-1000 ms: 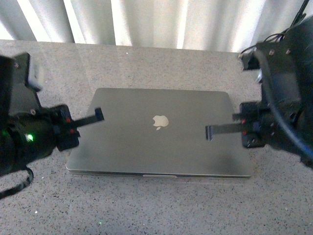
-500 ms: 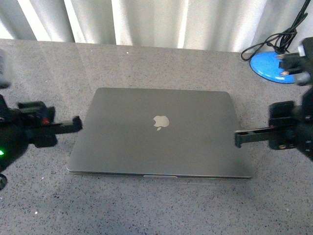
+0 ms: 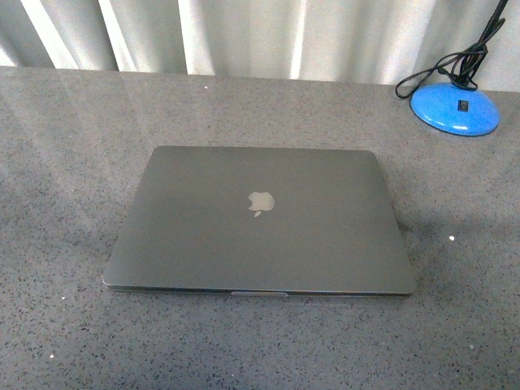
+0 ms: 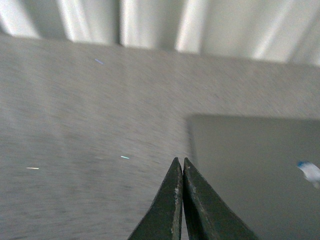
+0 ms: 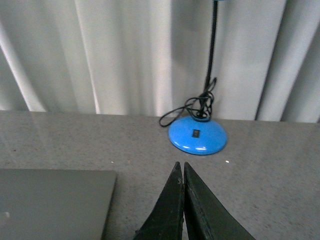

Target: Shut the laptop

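A: Looks done. Laptop (image 3: 258, 221) flat on the worktop (image 3: 73, 122), lid down, logo (image 3: 261, 202) up. Any risk left?

B: Not much. Left gripper (image 4: 182, 167) clenched on nothing, tips pressed together, hovering well back from the laptop's far corner with the lid lower down and ahead of the tips. Right gripper (image 5: 182, 171) same deal, pinched tight and empty, laptop corner off to one side and below the tips, lamp base (image 5: 198, 137) straight ahead.

A: So what could bite?

B: Guessing here: a careless swing of the right one toward that lamp base or its cable (image 5: 187, 111) could snag the cord and drag the lamp. A drop of the left one could scrape the lid, though those tips sit well clear of the edge. Also can't confirm a full latch, only a thin seam along the front edge, so a slightly sprung lid stays possible.

A: Containers anywhere?

B: None in view. No tray, no box, nothing holding anything. Just laptop, lamp, curtain (image 3: 268, 36) behind.

A: Both grippers out of the front shot, right?

B: Yep, only in the wrist views.
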